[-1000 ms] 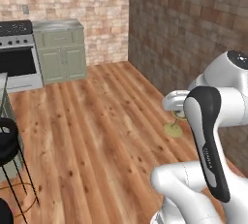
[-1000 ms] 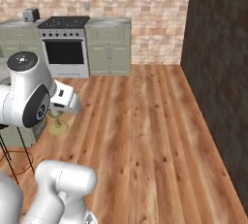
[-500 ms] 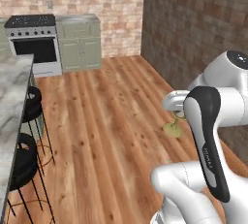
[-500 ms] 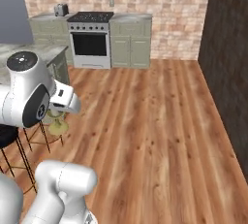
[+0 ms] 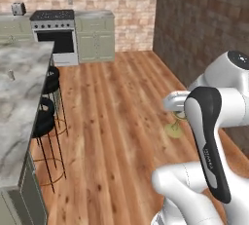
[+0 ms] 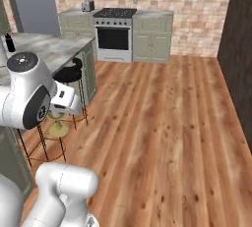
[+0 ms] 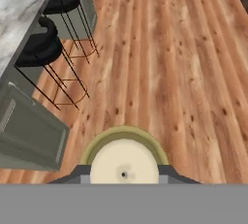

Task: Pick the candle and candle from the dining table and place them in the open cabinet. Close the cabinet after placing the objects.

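Narrow gripper clamped on short cream candle with gold round-footed holder, away from grey-veined marble dining table; cabinet placement, second candle, door closing left.

The marble table stood at the left on a plank floor, with a small pale candle on its top. Two black stools stood on the floor beside its edge.
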Motion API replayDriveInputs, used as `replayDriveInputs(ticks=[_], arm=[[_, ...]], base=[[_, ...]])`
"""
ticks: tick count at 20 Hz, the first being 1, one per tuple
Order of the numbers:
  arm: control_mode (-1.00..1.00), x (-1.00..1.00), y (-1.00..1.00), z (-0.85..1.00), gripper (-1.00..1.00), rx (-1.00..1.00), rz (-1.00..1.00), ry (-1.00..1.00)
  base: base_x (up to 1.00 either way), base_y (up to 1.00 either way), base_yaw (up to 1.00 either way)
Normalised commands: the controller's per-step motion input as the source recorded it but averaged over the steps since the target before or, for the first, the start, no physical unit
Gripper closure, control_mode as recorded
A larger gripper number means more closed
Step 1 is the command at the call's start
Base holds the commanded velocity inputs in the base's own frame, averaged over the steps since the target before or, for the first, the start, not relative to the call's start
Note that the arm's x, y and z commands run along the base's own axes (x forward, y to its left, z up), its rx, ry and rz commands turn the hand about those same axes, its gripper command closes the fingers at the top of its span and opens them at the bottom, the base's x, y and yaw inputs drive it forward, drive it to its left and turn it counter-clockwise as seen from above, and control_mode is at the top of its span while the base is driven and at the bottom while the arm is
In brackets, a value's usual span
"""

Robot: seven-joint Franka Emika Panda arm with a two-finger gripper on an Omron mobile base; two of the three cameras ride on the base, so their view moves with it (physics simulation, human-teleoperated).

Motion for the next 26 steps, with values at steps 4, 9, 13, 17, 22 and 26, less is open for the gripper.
replayDriveInputs(ticks=[4,9,13,17,22,26], arm=[[1.00,0.00,0.00,0.00,1.00,0.00,0.00,0.00],[1.00,0.00,0.00,0.00,1.00,0.00,0.00,0.00],[1.00,0.00,0.00,0.00,1.00,0.00,0.00,0.00],[1.00,0.00,0.00,0.00,1.00,0.00,0.00,0.00],[1.00,0.00,0.00,0.00,1.00,0.00,0.00,0.00],[1.00,0.00,0.00,0.00,1.00,0.00,0.00,0.00]], base=[[-1.00,0.13,0.23],[-1.00,0.17,0.30],[-0.49,0.63,0.70],[-0.04,0.68,0.84],[0.00,0.53,0.81],[0.05,0.50,0.60]])
